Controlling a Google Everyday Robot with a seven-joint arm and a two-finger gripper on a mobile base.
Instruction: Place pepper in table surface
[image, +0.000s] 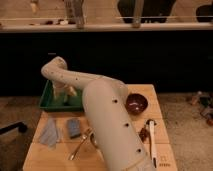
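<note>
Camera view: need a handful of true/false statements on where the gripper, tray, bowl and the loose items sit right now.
1. The gripper is over the green tray. True.
2. The green tray sits at the near right corner of the table surface. False: it is at the far left corner, as the camera view shows it.
3. The brown bowl is inside the tray. False: it stands on the table surface, on the other side of the arm from the tray.
4. A spoon lies on the table surface towards the front. True.
5. A grey pad lies on the table surface in front of the tray. True.
</note>
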